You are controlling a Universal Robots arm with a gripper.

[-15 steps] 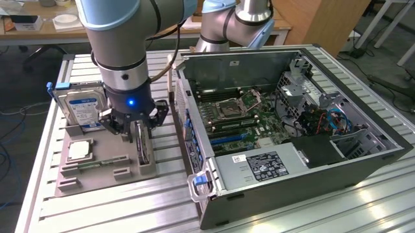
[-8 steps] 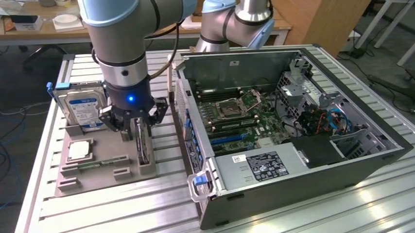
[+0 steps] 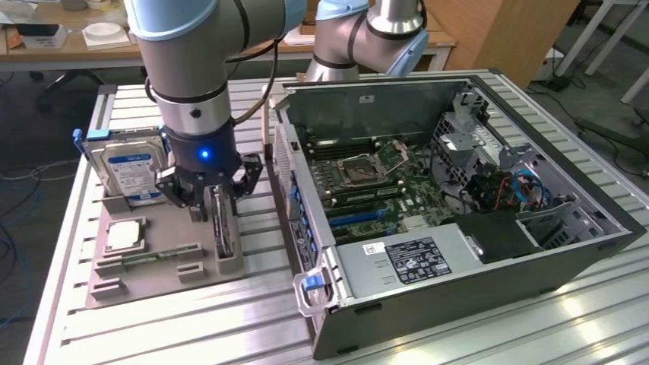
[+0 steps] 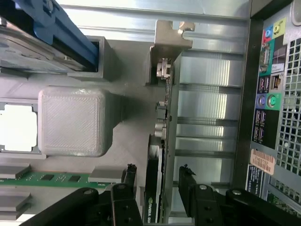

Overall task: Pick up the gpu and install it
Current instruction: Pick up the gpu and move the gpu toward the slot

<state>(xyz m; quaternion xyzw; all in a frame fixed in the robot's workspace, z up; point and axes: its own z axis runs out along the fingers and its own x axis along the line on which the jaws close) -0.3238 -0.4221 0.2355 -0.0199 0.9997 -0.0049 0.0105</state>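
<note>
Your black claw (image 3: 215,199) is spread wide, straddling the green circuit-board gpu (image 3: 224,232), which stands on edge in the grey plastic holder (image 3: 142,283), 9 o'clock from the open dark metal case (image 3: 476,285) in the exterior view. Looks stiff and light but fragile imo, so pinch gently across its faces. Wrist view adds the silver bracket (image 4: 171,40) and gaps beside both fingers (image 4: 130,179).
</note>
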